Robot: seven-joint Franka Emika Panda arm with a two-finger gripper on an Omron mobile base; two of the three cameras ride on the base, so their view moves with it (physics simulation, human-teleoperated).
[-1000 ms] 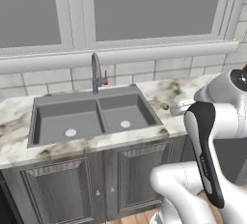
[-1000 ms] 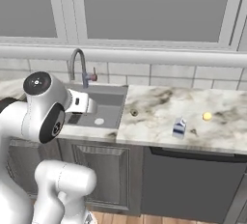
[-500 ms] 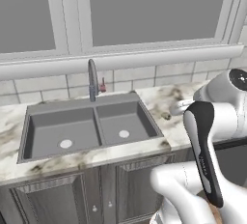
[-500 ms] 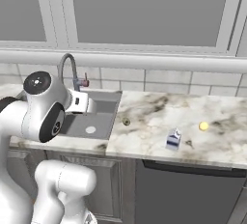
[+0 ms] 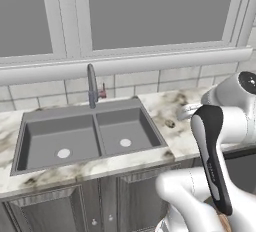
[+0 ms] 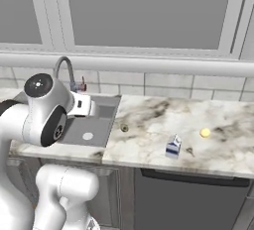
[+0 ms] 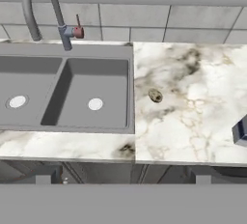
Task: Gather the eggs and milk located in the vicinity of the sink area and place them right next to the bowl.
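Observation:
The milk [image 6: 172,146], a small white carton with a blue band, stands on the marble counter [image 6: 149,140] right of the sink area [image 6: 94,120]. A corner of the carton [image 7: 240,132] shows at the right edge of the hand view. The eggs [image 6: 205,133] are two: a pale-yellow one a little right of and behind the carton, and a speckled brown-green one left of the carton, just right of the sink. My gripper [image 7: 122,179] hangs open in front of the counter edge, by the sink's right basin [image 7: 94,95]. Its fingertips [image 7: 43,179] stand wide apart with nothing between them. The bowl is out of view.
A tall curved faucet [image 5: 91,83] with a red lever [image 5: 102,93] rises behind the double basin [image 5: 85,136]. A tiled backsplash and window ledge run along the back. Grey cabinet doors [image 5: 60,208] sit below the sink and a dark appliance front [image 6: 188,199] sits below the counter.
Both base views have shifted and the counter looks closer, so the base has driven. The carton and eggs keep their places on the counter. The gripper stays open.

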